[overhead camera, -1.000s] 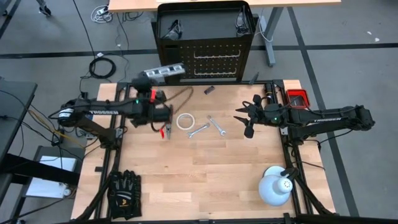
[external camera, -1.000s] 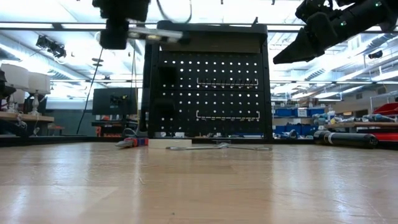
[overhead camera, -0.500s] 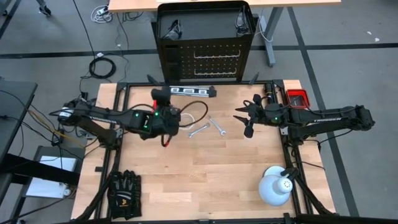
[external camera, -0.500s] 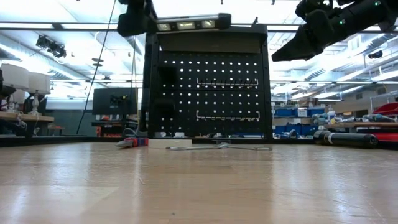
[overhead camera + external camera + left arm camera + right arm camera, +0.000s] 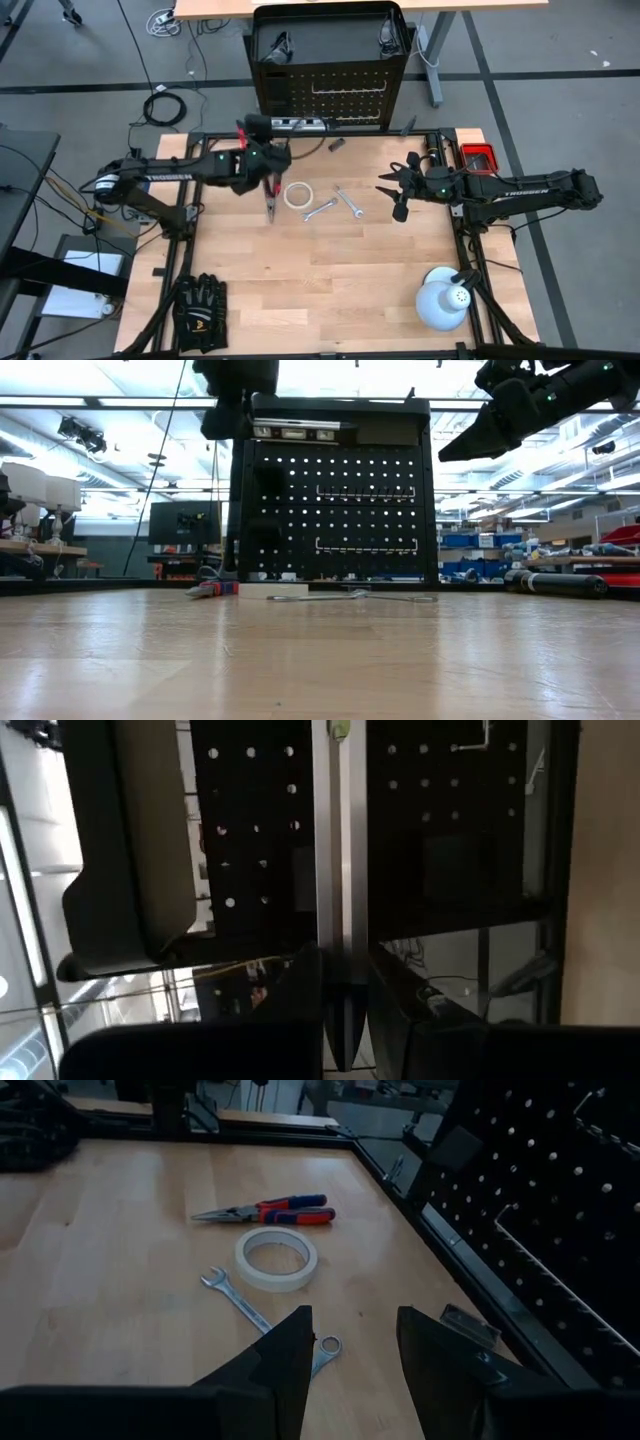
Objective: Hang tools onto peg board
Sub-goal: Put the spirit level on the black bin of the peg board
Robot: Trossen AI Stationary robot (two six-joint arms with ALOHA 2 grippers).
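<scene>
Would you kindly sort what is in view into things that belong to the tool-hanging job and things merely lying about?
Job:
- upright black perforated peg board
- slim dark level bar, held by the left gripper against the board's top
- red-handled pliers
- white tape roll
- two silver wrenches

Lying about:
- black gloves
- white dome lamp
- small red box

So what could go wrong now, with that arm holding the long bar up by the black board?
The left gripper grips the level bar at one end only, so the long free end could tilt or slip out near the peg board. If it falls, it may land on the pliers or tape roll below. The right gripper waits open above the table, out of the way.
</scene>
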